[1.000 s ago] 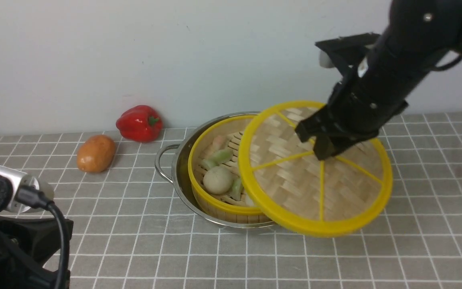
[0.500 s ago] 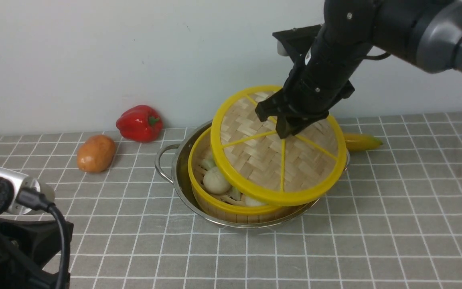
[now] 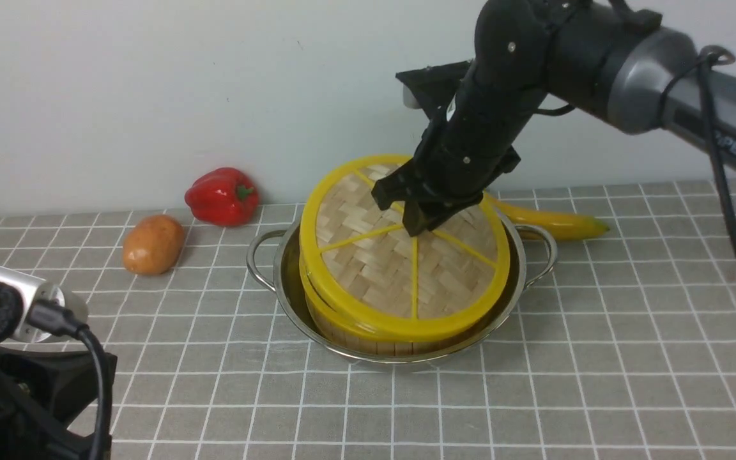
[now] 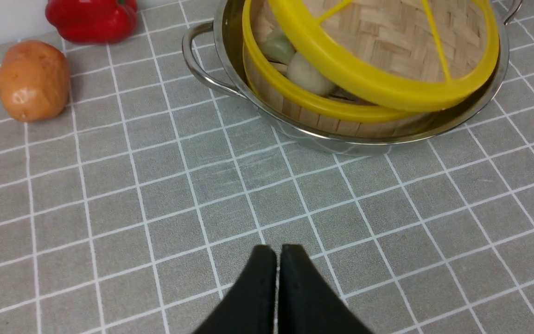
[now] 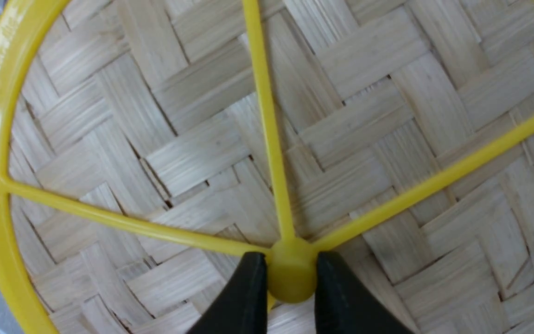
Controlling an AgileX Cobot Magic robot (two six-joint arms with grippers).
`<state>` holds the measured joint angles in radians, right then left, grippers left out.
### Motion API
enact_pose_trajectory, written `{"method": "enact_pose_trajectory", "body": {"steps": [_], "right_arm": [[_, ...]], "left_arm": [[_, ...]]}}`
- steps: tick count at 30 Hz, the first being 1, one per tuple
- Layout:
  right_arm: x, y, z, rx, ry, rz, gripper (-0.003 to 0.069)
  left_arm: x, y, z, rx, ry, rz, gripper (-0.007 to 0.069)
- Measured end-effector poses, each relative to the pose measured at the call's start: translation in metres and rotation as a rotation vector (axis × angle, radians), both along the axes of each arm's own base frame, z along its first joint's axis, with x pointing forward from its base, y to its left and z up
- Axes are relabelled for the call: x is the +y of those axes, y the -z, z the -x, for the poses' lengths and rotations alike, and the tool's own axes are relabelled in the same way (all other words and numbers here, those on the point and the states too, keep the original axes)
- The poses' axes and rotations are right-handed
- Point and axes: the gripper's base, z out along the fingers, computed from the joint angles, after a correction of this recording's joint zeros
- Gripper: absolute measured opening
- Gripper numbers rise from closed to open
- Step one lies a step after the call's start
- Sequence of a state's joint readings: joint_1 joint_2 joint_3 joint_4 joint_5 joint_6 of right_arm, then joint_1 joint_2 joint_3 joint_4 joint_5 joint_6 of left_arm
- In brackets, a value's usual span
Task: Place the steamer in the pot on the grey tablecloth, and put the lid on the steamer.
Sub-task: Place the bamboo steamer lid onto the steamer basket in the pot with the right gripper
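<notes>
Item one, the pot (image 3: 276,281): it stands on the grey tablecloth (image 3: 214,383), both loop handles showing, so you can count that placement as done. Item two, the steamer (image 3: 354,340): it sits inside the pot, its bamboo wall and lower yellow rim showing above the steel edge, so the first half of your task looks finished. Item three, the lid (image 3: 406,255): it is over the steamer and nearly centred, but tilted. The left wrist view shows a gap under one side, with a pale bun (image 4: 308,74) visible through it, so it does not seem seated. Item four, your right gripper (image 3: 416,220): its two black fingers pinch the yellow centre knob (image 5: 291,271), one on each side. Item five, your left gripper (image 4: 278,260): fingers pressed together, holding nothing, above bare cloth near the pot. Bystanders: a red pepper (image 3: 222,196), a potato (image 3: 153,244) and a banana (image 3: 553,222), all on the cloth outside the pot. Remaining, by my reckoning: level the lid, lower it until rim meets rim all round, then let go of the knob.
</notes>
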<state>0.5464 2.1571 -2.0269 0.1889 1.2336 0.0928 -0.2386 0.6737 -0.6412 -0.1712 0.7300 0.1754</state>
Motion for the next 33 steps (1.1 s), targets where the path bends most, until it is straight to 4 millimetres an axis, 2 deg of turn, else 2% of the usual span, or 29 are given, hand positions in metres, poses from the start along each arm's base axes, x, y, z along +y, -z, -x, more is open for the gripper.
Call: {"method": "enact_pose_trajectory", "body": {"steps": [7, 33], "right_arm": [[0.0091, 0.0112, -0.0003, -0.001, -0.036, 0.012, 0.0148], [0.0106, 0.0095, -0.0063, -0.085, -0.051, 0.018, 0.0148]], "left_arm": [[0.0000, 0.0000, 0.0000, 0.000, 0.000, 0.000, 0.0002], [0.0000, 0.0002, 0.0002, 0.003, 0.001, -0.002, 0.0002]]}}
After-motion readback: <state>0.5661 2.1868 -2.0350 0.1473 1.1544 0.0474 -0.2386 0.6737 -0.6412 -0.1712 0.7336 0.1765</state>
